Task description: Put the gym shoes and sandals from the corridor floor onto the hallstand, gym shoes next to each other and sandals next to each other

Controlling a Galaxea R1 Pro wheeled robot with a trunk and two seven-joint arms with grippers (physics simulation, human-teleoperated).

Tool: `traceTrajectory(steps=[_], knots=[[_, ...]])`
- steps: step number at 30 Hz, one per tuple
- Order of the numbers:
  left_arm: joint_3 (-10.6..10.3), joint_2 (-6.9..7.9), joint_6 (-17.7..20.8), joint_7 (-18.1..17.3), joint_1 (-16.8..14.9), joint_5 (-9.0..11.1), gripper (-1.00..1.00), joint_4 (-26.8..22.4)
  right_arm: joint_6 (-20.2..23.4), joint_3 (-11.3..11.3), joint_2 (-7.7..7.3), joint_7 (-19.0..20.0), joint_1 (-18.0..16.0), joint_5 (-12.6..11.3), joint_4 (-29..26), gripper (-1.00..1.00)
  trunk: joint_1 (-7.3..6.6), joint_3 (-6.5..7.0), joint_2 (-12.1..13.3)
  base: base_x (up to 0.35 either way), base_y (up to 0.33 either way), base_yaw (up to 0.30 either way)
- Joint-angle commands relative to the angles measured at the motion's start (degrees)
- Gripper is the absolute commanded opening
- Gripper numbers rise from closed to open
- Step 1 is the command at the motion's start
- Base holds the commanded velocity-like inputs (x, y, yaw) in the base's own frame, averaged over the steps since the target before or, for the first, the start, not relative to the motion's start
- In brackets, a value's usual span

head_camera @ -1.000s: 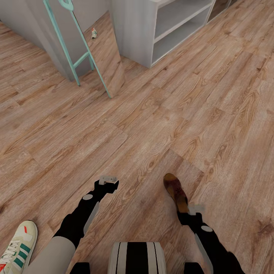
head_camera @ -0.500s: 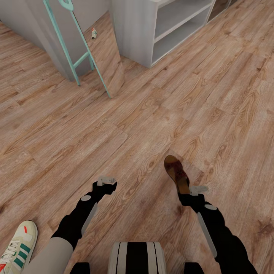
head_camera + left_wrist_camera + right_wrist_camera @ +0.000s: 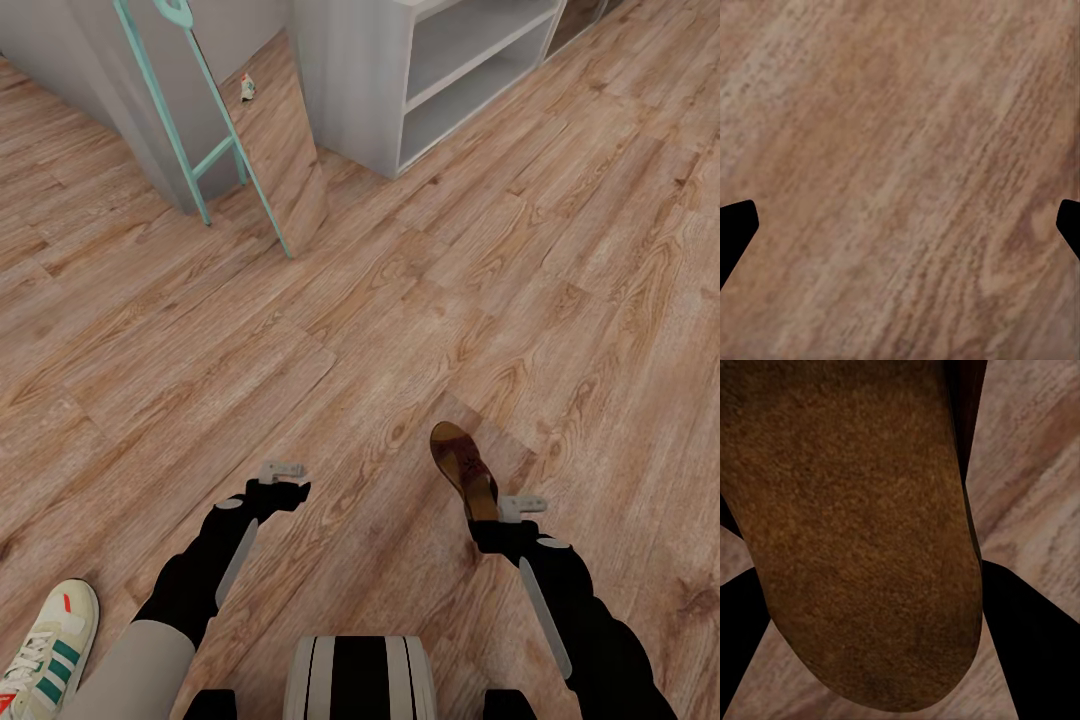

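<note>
Robot base: a striped grey-and-black trunk part (image 3: 360, 678) is sitting at the bottom edge of the head view, cut off below.
Gym shoe: one cream-white sneaker (image 3: 42, 650) with green stripes and red accents is lying on the corridor floor (image 3: 520, 300) at the near left corner, beside the left arm's pale upper sleeve; its heel end is running out of the picture, so part of it is not showing.
Left gripper: the left gripper (image 3: 281, 470) is hanging over bare planks with nothing between its fingers; in the left wrist view the two dark fingertips (image 3: 735, 232) are sitting wide apart at the picture's edges, with blurred wood grain (image 3: 900, 165) between them.
Right gripper: the right gripper (image 3: 505, 510) is clasping the heel end of a brown sandal (image 3: 463, 468); in the right wrist view the sandal's fuzzy brown sole or footbed (image 3: 855, 532) is covering most of the picture, and the dark fingers (image 3: 1035, 645) are flanking it on both sides. Which face of the sandal this is cannot be told.
Sandal: it is pointing away from the robot, its toe toward the rack; whether it is clear of the floor cannot be told.
Teal frame: a thin turquoise stand (image 3: 205, 150) is leaning by a grey wall, its top cut off.
Small object: a tiny pale thing (image 3: 247, 89) is reflected in the teal frame's mirror, too small to identify.
Hallstand: the pale grey shoe rack (image 3: 380, 90) is standing at the far top, only its end and two open shelves showing.
</note>
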Motion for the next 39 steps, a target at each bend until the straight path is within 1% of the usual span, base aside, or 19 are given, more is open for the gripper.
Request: traceTrajectory(steps=[1,8,18,32,39], knots=[[0.0,0.01,0.4,-0.1,0.0,0.2,1.00,-0.1,0.3,0.0,0.00,0.0,0.0,-0.1,-0.1,-1.00,-0.01,-0.03,0.0,0.000,0.000,0.000],[0.0,0.04,0.4,-0.1,0.0,0.2,1.00,-0.2,0.0,0.2,0.06,0.0,0.0,0.3,0.0,-1.00,-0.01,0.15,0.0,0.000,0.000,0.000],[0.0,-0.01,0.4,-0.1,0.0,0.2,1.00,-0.2,0.0,0.3,0.05,0.0,0.0,0.3,0.0,-1.00,-0.01,1.01,0.0,0.000,0.000,0.000],[0.0,0.04,0.4,-0.1,0.0,0.2,1.00,-0.2,0.0,0.3,0.06,0.0,0.0,0.3,0.0,-1.00,-0.37,5.44,0.2,0.000,0.000,0.000],[0.0,0.04,0.5,-0.1,0.0,0.2,1.00,-0.2,0.0,0.3,0.05,0.0,0.0,0.3,0.0,-1.00,-0.37,6.10,0.2,0.000,0.000,0.000]])
